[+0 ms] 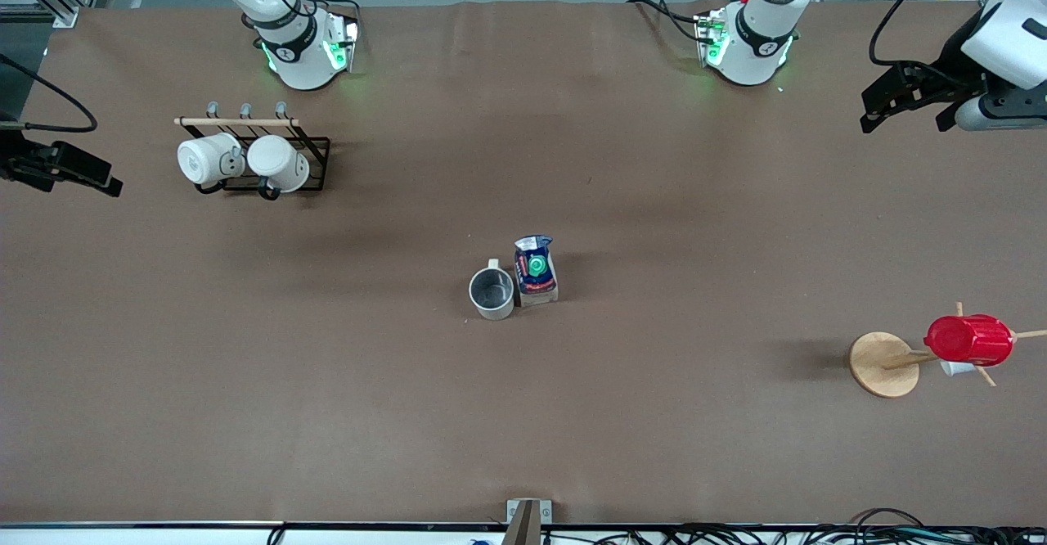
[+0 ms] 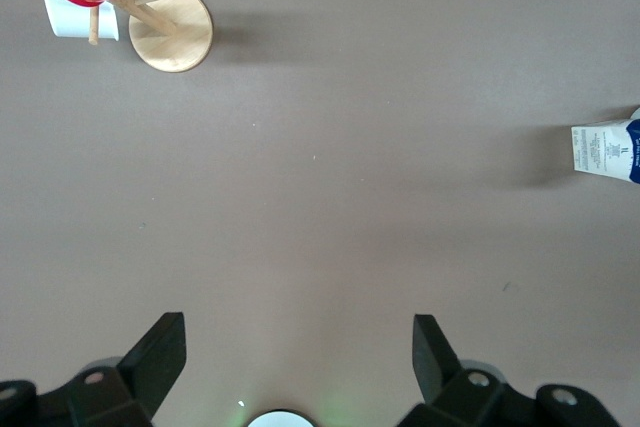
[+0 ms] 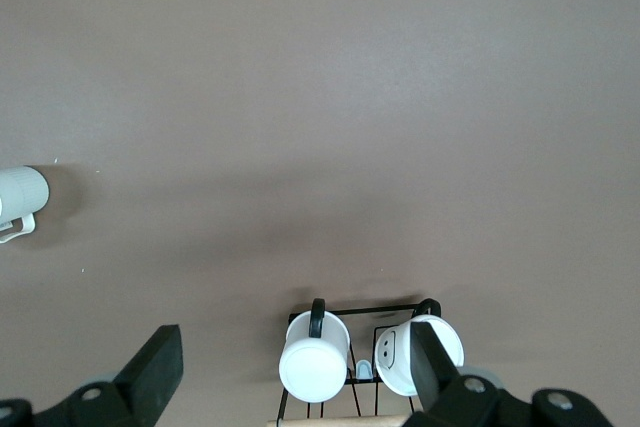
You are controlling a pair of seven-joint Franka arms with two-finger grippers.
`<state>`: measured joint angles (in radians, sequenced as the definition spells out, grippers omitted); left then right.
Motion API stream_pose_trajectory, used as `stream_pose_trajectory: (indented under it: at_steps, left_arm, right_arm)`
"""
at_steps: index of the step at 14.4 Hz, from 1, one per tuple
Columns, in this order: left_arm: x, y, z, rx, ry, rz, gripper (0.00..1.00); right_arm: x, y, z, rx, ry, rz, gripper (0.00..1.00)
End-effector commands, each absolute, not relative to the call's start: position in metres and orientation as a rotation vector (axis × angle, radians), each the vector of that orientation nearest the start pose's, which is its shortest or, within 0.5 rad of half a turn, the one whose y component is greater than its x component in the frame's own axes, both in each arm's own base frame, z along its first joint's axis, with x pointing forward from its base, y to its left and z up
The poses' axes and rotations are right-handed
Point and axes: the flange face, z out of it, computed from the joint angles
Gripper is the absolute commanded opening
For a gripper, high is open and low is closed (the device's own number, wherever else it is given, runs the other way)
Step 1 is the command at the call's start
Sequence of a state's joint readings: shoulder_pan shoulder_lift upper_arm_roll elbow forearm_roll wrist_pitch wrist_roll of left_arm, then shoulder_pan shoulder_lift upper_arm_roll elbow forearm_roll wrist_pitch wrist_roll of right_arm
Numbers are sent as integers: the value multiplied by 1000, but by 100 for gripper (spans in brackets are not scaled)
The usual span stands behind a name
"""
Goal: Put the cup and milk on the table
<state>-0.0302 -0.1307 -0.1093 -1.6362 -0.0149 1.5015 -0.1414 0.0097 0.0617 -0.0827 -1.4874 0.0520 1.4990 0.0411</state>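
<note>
The cup [image 1: 492, 291], pale bluish-white with a dark grey inside, stands upright in the middle of the table [image 1: 671, 201]. The milk [image 1: 536, 268], a blue and white carton with a green round mark, stands upright beside it, touching or nearly so, toward the left arm's end. My left gripper [image 1: 906, 119] is open and empty, up over the left arm's end of the table; its wrist view [image 2: 300, 347] shows bare table and the milk [image 2: 606, 150] at the edge. My right gripper [image 1: 82, 170] is open and empty at the right arm's end; its wrist view [image 3: 295, 357] shows the cup [image 3: 20, 197].
A black wire rack [image 1: 315, 164] with two white mugs [image 1: 245, 160] stands near the right arm's base. A wooden mug tree [image 1: 883, 363] carrying a red ribbed cup [image 1: 969, 339] stands at the left arm's end, nearer the front camera.
</note>
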Motion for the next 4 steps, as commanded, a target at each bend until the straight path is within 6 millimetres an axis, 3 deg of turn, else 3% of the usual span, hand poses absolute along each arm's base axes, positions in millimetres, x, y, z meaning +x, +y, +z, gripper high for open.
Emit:
stream_pose_trajectory:
  at_steps: [1,4]
  left_arm:
    - [492,-83,658,-3091,49,5,100]
    - [491,-82,659,-3078,49,9,100]
  right_arm:
    - [556,-34,626,-3094,154,75,100]
    - [556,-34,626,-3094,156,75,100]
